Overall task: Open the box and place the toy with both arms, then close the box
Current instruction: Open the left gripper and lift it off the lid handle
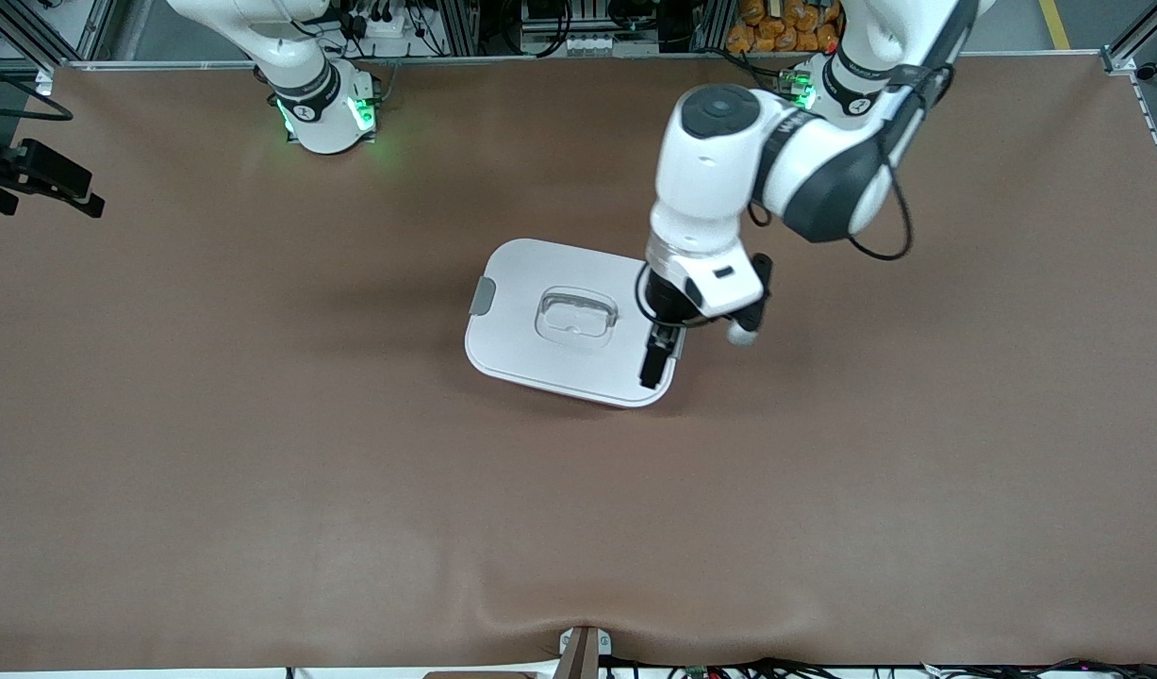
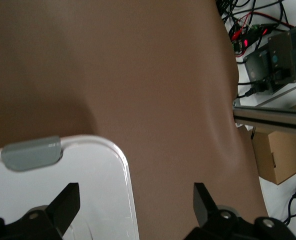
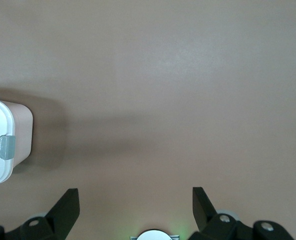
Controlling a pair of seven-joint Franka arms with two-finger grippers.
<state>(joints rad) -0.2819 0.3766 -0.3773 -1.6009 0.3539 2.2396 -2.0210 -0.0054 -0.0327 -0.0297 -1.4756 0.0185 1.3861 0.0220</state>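
Box mid-table, lid on, left gripper over its edge

The box [image 1: 578, 321] sits near the middle of the table [image 1: 257, 453], its lid [image 1: 550, 349] seated on top with the handle [image 1: 578, 316] at the lid's centre. One clip [image 1: 484, 295] sits on the side toward the right arm's end. The left gripper [image 1: 661, 351] hangs over the lid's edge toward the left arm's end; the right arm waits near its base, its gripper [image 3: 135, 210] over bare table.
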